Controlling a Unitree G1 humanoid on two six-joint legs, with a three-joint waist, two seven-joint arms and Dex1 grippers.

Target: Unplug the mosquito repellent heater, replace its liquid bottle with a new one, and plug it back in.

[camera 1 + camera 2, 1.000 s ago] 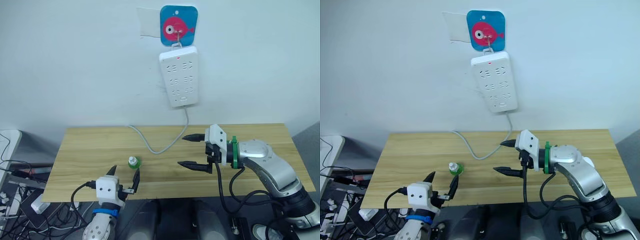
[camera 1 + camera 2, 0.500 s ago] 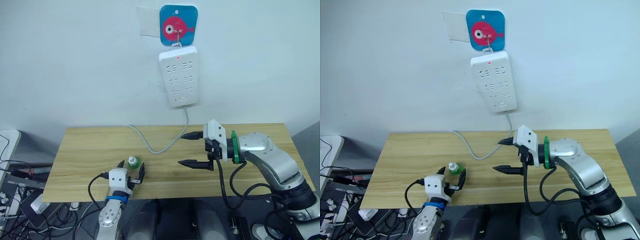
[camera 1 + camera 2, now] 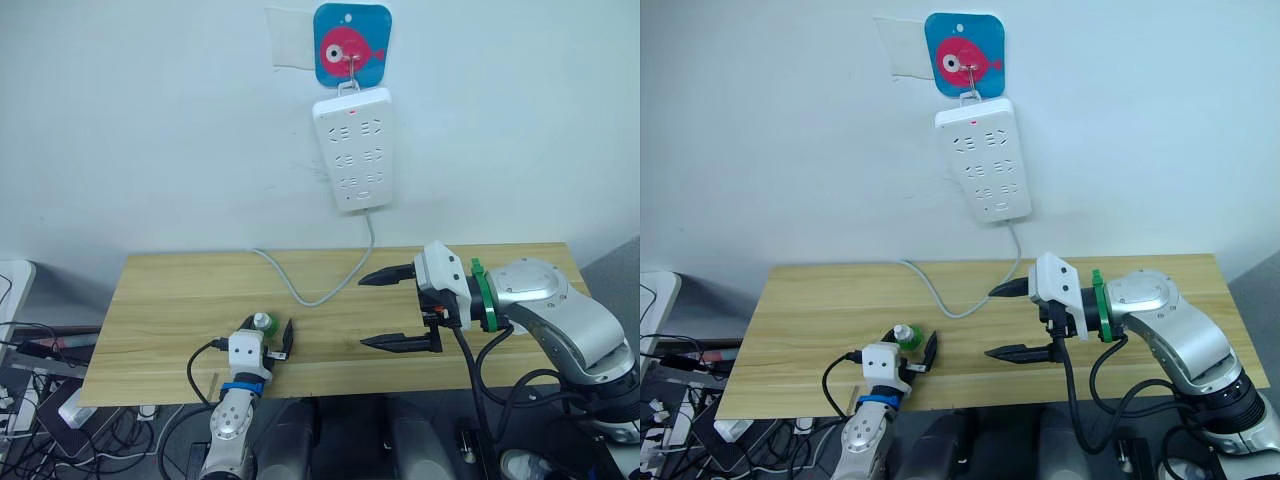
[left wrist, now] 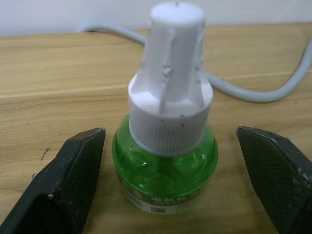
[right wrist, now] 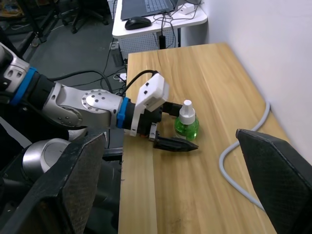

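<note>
Green bottle (image 4: 165,161) base label unreadable, left claw (image 4: 170,180) fingers apart.

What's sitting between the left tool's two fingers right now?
The green liquid bottle with its white cap stands upright on the table between the left tool's open fingers, apart from both, as the left wrist view shows.

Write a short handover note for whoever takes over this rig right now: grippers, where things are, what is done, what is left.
Left gripper: open, fingers either side of the green liquid bottle, not yet closed on it.
Right gripper: open, empty, hovering over the table.
Bottle stands upright on the table, white cap on. Power strip hangs on the wall; its cable trails across the table.
Done: cannot tell.
Left: grasp the bottle, fit it to the heater, plug in.
</note>
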